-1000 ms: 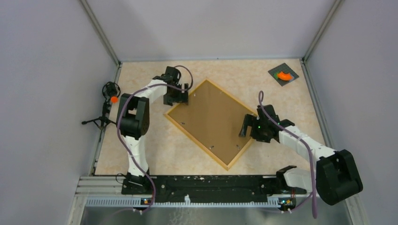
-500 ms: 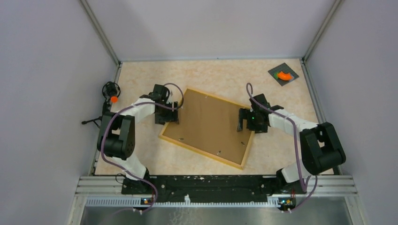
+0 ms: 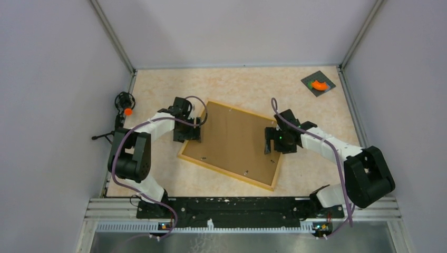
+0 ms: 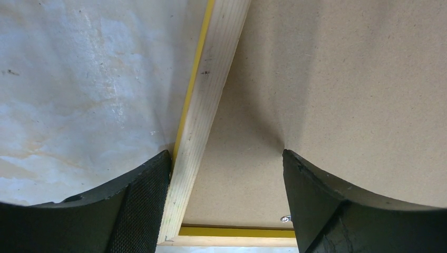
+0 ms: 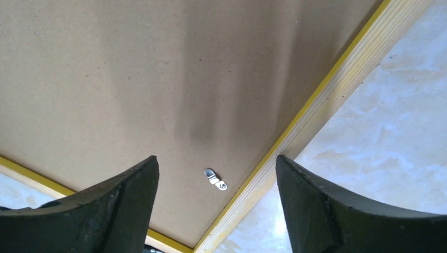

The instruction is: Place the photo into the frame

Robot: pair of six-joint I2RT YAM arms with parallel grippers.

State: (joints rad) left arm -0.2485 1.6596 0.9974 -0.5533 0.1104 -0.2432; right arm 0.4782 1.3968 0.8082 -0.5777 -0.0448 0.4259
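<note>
Frame (image 3: 227,172) centre, tripod (image 3: 119,124) off L edge

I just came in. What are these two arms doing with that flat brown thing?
The frame lies face down on the table, with its brown backing board up. The left tool, open, straddles the frame's left rail. The right tool, open, sits over the right edge. Neither grips anything. No photo is in view.

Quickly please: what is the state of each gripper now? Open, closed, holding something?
Left gripper: open, jaws astride a side rail of the frame, gripping nothing.
Right gripper: open over the frame's opposite side, gripping nothing.
</note>
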